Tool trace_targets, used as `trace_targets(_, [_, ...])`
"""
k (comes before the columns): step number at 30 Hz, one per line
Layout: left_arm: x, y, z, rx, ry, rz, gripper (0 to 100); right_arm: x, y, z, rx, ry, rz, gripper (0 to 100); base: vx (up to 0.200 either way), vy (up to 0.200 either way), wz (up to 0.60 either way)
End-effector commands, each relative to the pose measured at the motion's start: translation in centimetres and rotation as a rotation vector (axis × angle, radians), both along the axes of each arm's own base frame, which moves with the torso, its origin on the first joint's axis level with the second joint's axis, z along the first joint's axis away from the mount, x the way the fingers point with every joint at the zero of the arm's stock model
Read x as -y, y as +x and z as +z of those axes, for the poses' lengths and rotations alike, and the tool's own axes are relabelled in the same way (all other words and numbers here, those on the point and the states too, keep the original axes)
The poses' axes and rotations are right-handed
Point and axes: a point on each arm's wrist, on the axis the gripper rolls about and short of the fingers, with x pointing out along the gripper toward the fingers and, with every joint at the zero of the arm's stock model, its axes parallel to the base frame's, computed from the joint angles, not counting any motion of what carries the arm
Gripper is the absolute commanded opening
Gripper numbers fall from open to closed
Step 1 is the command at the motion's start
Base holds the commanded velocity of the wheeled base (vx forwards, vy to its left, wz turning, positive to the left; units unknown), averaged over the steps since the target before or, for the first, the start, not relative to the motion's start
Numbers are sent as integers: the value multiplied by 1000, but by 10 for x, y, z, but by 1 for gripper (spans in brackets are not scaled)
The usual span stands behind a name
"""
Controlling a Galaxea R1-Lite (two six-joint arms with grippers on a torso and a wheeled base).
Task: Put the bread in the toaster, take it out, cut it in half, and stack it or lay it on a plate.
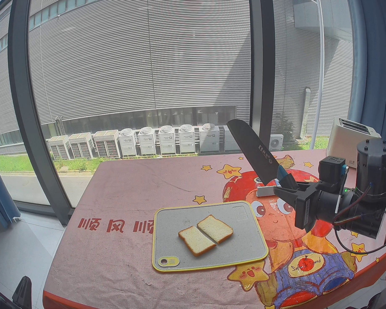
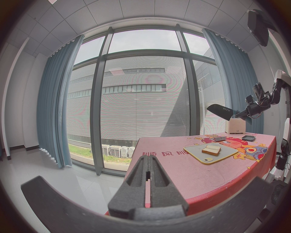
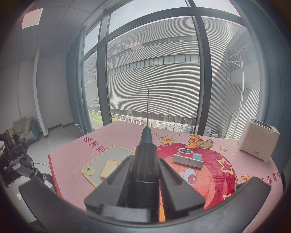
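Two halves of a bread slice (image 1: 196,240) (image 1: 215,228) lie side by side, touching, on a grey cutting board (image 1: 246,243) with a yellow rim. My right gripper (image 1: 288,187) is to the right of the board and above the table, shut on the handle of a black-bladed knife (image 1: 254,150) whose blade points up and away. The right wrist view looks along the knife (image 3: 147,136) held in the right gripper (image 3: 145,160). My left gripper (image 2: 148,163) is low, off the table's left front corner, shut on nothing. The white toaster (image 1: 352,141) stands at the back right.
A small grey knife holder (image 1: 265,191) lies on the cloth behind the board, under the raised knife. A dark plate (image 2: 248,138) sits on the table near the toaster (image 2: 235,125). A large window runs behind the table's far edge.
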Motion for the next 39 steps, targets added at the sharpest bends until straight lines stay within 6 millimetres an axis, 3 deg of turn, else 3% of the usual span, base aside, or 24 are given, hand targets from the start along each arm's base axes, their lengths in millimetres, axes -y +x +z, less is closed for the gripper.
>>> trace_targets(1, [0,0,-5,-1,0,1,0,2,2,0,-3,7,-8,0,0,0,0])
trace_targets(12, [0,0,-5,-1,0,1,0,19,13,-6,-31,19,-116,0,0,0,0])
trace_targets(28, [0,0,-5,-1,0,1,0,18,17,12,73,89,-126,0,0,0,0])
trace_targets(39, [0,0,-5,-1,0,1,0,18,18,10,76,62,-182,0,0,0,0])
